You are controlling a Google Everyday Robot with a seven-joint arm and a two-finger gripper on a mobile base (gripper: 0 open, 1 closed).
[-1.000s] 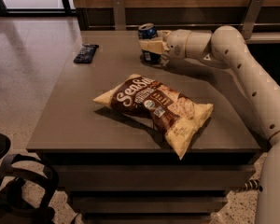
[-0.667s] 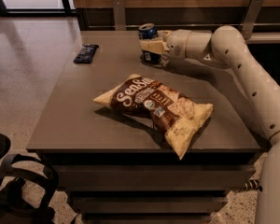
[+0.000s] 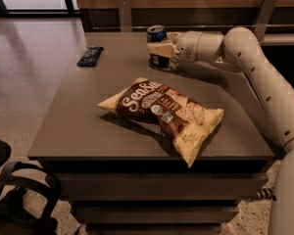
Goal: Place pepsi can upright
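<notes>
The pepsi can point(image 3: 157, 33), dark blue with a silver top, stands upright at the far middle of the grey table point(image 3: 83, 116). My gripper point(image 3: 161, 48) reaches in from the right on the white arm point(image 3: 245, 53). It is closed around the can's body, with one cream finger point(image 3: 159, 48) across the can's front. The can's base rests on or just above the tabletop; I cannot tell which.
A large brown and cream chip bag point(image 3: 161, 109) lies flat in the middle of the table. A flat dark snack bar point(image 3: 89, 56) lies at the far left. A wooden wall with metal brackets point(image 3: 124, 11) runs behind. A dark chair point(image 3: 14, 190) stands at lower left.
</notes>
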